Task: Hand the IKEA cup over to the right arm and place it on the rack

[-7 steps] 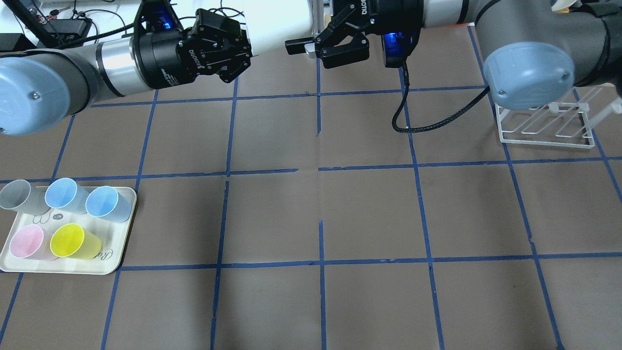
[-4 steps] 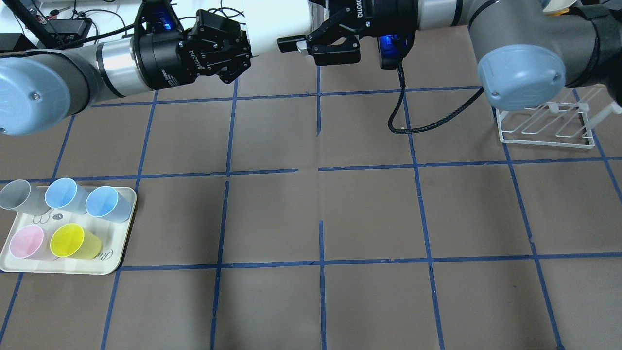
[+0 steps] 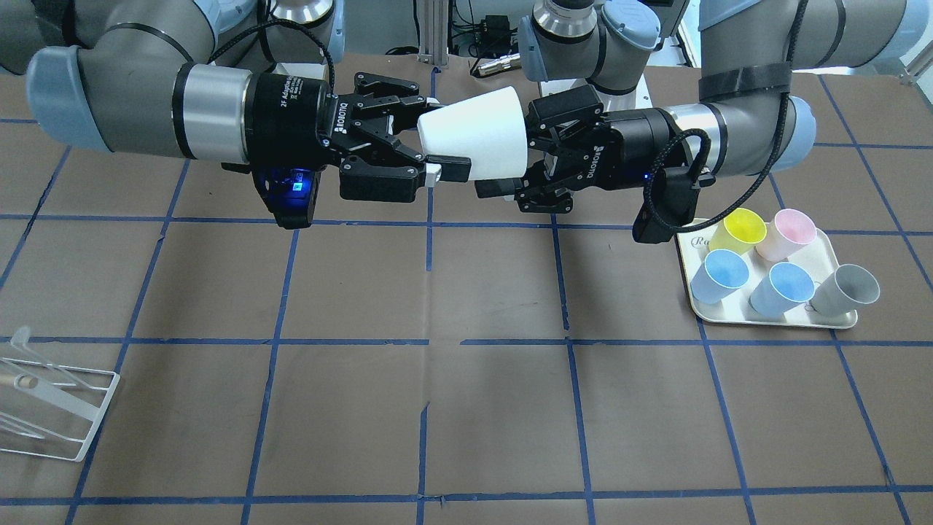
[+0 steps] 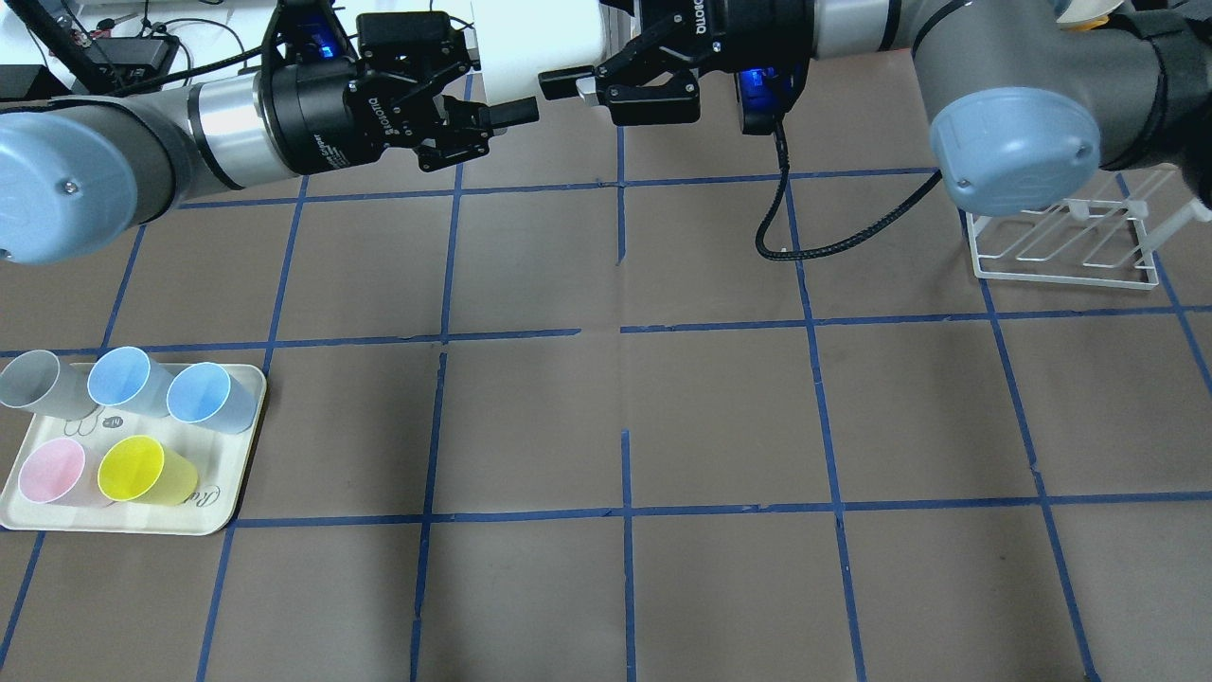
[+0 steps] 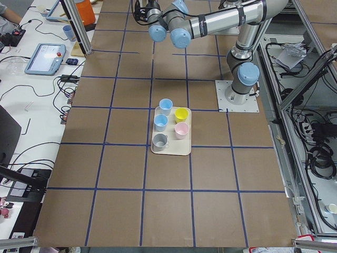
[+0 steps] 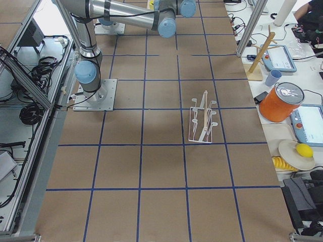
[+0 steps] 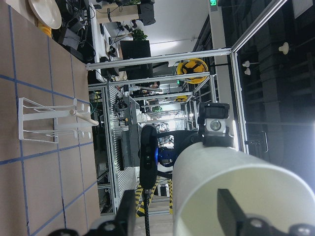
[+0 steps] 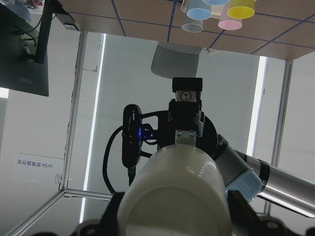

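Mid-handover: our right end effector [image 3: 437,135] grips the cream-white tapered plastic tumbler [image 3: 477,131]; our open left end effector [image 3: 519,151] should withdraw next.

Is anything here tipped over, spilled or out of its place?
Nothing stands out. Five cups stand upright on the tray, the rack stands on its base, and the right hand holds the white cup.
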`<state>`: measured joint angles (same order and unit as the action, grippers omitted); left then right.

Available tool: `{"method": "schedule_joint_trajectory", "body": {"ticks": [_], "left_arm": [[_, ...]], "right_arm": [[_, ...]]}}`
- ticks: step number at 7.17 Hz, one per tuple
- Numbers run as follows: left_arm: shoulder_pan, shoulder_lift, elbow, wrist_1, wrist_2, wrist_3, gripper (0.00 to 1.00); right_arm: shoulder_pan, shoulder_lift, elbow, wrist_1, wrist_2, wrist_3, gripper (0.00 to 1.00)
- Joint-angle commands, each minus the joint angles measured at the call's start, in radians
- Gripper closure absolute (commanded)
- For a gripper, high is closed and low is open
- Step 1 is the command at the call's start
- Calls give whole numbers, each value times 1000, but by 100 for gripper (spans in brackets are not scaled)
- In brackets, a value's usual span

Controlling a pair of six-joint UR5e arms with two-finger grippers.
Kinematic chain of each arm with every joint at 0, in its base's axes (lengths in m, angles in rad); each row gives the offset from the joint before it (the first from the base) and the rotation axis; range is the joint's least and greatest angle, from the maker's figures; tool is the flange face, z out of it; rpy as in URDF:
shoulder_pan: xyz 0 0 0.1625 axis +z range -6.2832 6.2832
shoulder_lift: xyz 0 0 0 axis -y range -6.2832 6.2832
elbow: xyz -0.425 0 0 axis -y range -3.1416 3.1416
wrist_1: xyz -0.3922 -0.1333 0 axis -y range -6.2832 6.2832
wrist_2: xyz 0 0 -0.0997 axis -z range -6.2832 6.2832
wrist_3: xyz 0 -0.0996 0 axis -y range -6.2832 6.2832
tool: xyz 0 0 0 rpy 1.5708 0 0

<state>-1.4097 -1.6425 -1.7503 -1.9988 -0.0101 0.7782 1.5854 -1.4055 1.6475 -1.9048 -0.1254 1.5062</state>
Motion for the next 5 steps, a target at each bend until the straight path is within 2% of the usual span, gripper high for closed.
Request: {"method": "schedule_joint_trajectory", "body": {"ticks": [1, 5], "left_arm": [[0, 1, 0, 0, 1, -13, 15], [0, 1, 2, 0, 4, -42, 15]], "right_arm": [[-2, 5, -2, 0, -4, 5, 81], [-45, -12, -3, 1, -5, 75, 81]]}}
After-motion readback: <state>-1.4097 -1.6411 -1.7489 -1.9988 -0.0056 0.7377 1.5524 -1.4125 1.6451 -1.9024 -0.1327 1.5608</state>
